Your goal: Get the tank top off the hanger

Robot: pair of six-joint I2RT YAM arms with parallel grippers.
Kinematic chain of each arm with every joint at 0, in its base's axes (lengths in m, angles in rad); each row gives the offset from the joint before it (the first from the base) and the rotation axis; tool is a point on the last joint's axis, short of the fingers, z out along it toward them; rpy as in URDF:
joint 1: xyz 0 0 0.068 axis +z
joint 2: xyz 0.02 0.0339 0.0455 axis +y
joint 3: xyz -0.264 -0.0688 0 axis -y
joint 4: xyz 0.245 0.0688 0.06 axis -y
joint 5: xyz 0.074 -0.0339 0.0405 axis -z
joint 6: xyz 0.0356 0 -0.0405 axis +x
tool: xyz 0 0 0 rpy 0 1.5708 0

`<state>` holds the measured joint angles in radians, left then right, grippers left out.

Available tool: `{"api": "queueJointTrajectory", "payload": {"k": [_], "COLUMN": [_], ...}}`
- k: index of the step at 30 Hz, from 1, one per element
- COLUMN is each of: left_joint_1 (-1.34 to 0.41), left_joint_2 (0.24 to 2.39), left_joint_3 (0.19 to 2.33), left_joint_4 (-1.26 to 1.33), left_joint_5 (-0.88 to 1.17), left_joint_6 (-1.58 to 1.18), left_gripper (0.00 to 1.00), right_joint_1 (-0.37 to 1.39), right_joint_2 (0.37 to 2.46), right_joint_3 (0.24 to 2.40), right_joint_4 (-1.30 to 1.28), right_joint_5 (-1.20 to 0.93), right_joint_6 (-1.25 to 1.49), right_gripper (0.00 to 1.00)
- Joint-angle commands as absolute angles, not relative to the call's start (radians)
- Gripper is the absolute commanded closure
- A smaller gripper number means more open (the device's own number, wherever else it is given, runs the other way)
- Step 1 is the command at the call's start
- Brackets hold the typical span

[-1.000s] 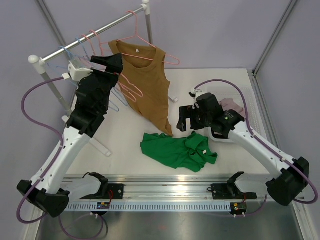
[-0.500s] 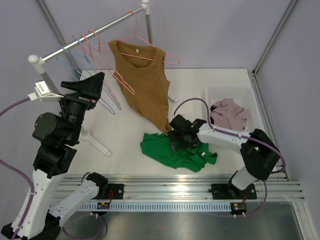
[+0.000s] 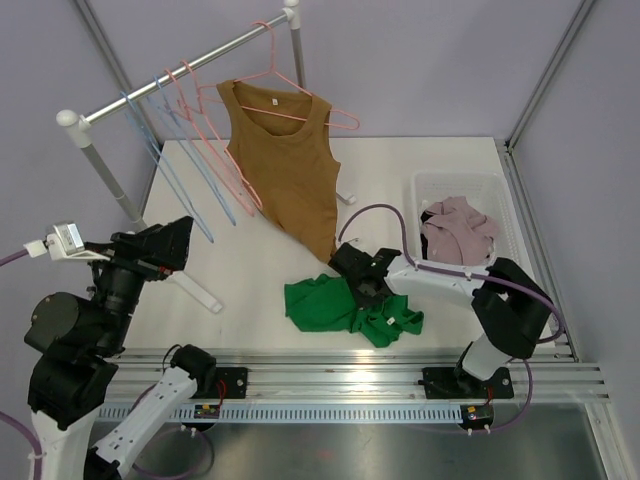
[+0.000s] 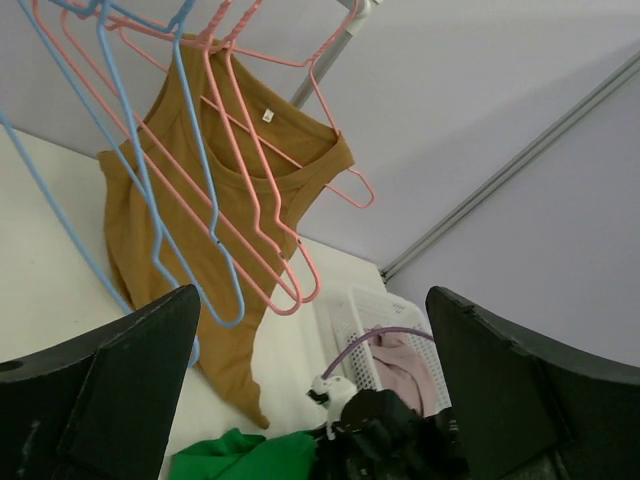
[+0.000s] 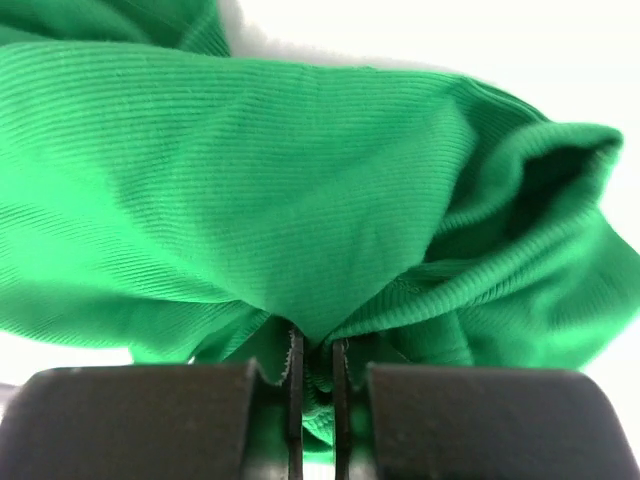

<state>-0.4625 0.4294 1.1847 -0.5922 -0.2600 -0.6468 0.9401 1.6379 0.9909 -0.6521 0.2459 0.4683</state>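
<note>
Lavender walls (image 3: 420, 60) all round and a white table (image 3: 260, 265) underneath, pretty cramped setup. At the far left corner of the table stood a clothes rail (image 3: 230, 43), and the brown tank top (image 3: 290, 165) was hanging from it on a pink hanger (image 3: 345, 120), both shoulder straps on the wire. Its hem drooped down towards the middle of the table. A bunch of empty pink and blue hangers (image 3: 220, 138) crowded the rail just left of it, the nearest pink one overlapping the top's left side, so that flank was kinda fenced in.

Below the hem, towards the near edge, lay a crumpled green shirt (image 3: 325, 305). The right gripper (image 3: 362, 290) was down on it, jaws squeezed almost together with a fold of green fabric pinched between them. So it had the shirt, not the tank top.

The left gripper (image 3: 165, 243) was up in the air over the near left corner, jaws spread wide with nothing in them, pointing towards the rail.

Along the right edge sat a white basket (image 3: 460, 178) with a mauve garment (image 3: 460, 225) in it.
</note>
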Motion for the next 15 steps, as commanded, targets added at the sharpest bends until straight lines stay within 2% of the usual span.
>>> {"api": "queueJointTrajectory", "payload": {"k": [1, 6, 10, 15], "left_joint_1": [-0.463, -0.463, -0.463, -0.463], "left_joint_2": [0.411, 0.387, 0.358, 0.356], "left_joint_3": [1.209, 1.220, 1.197, 1.203], "left_joint_4": [-0.669, -0.730, -0.758, -0.775], "left_joint_5": [-0.218, -0.184, -0.187, -0.192], "left_joint_6": [-0.513, -0.431, -0.411, -0.393], "left_gripper": [0.01, 0.01, 0.01, 0.01], "right_joint_1": [0.957, 0.957, 0.882, 0.590], "right_joint_2": [1.476, 1.333, 1.293, 1.270], "right_joint_3": [1.084, 1.293, 1.535, 1.701], "right_joint_4": [-0.710, -0.886, -1.015, -1.035], "right_joint_5": [0.290, 0.409, 0.534, 0.592], "right_joint_6": [0.457, 0.414, 0.367, 0.281], "right_gripper": [1.00, 1.00, 1.00, 1.00]}}
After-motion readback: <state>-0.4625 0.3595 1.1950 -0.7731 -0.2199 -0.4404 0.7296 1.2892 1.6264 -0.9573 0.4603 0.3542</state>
